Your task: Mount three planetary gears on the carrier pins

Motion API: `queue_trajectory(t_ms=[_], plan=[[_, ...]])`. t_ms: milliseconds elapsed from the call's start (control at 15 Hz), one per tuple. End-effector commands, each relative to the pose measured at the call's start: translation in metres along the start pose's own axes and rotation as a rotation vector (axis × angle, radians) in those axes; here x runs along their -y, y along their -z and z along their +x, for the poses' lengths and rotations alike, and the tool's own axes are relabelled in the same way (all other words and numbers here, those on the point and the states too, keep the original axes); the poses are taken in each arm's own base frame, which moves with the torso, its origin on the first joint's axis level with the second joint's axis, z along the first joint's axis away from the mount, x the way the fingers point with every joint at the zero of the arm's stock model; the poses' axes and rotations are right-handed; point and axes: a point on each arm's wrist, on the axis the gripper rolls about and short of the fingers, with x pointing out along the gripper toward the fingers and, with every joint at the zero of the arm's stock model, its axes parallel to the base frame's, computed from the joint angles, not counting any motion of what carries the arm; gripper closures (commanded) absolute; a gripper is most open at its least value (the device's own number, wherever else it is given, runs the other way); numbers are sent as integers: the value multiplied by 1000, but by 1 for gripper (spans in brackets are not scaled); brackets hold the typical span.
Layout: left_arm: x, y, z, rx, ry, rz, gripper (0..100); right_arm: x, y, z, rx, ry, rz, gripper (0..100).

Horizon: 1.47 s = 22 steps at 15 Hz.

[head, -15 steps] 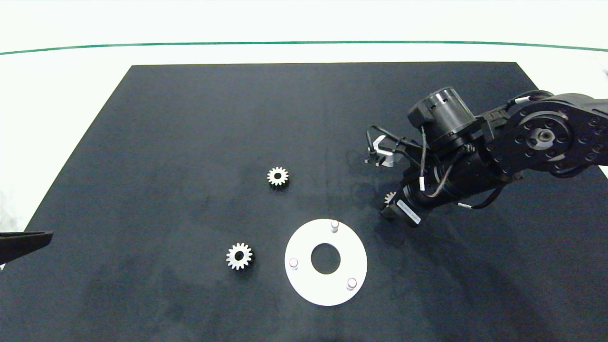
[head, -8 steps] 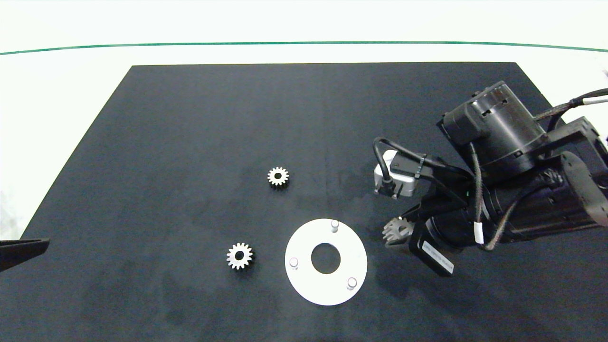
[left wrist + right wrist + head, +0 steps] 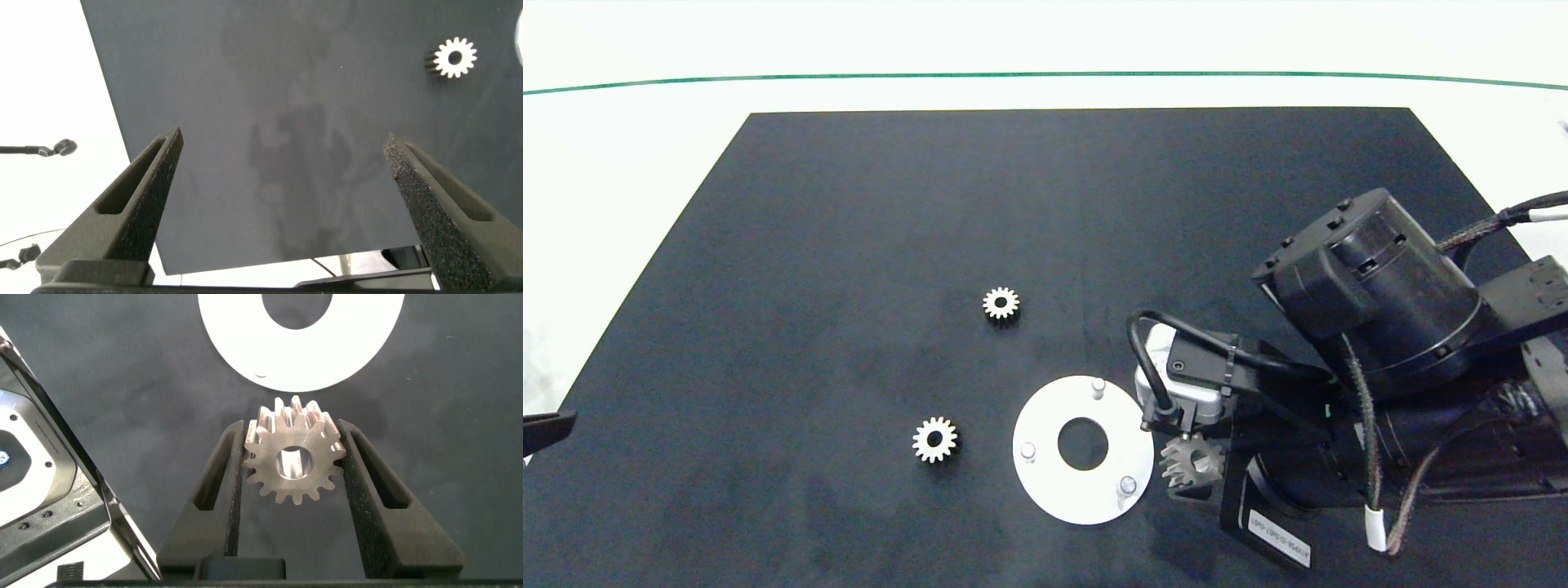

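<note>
Robot test bench – black mat (image 3: 931,204) on white table (image 3: 645,147)

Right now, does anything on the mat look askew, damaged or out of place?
Nothing stands out. The right gripper holds one small silvery spur gear beside the flat white round disc; its three short pins stand upright and bare. Two matching gears lie flat on the black mat.
</note>
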Motion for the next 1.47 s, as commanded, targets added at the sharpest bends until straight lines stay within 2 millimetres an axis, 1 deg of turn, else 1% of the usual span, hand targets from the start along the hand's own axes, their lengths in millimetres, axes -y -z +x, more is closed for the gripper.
queue_trajectory(t_ms=[67, 200, 533, 733, 1067, 1467], plan=[[0, 1, -1, -2, 0, 2, 0, -5, -6, 13, -20, -22, -22, 72], [0, 1, 0, -4, -3, -1, 0, -10, -12, 20, -26, -25, -39, 72], [0, 1, -1, 0, -4, 2, 0, -9, -19, 31, -43, -6, -42, 72], [0, 1, -2, 2, -4, 1, 0, -10, -20, 37, -62, 6, -49, 72], [0, 2, -3, 5, -5, 6, 0, -11, -20, 38, -71, 18, -53, 72], [0, 3, -4, 7, -5, 10, 0, -14, -23, 51, -87, 17, -62, 72]])
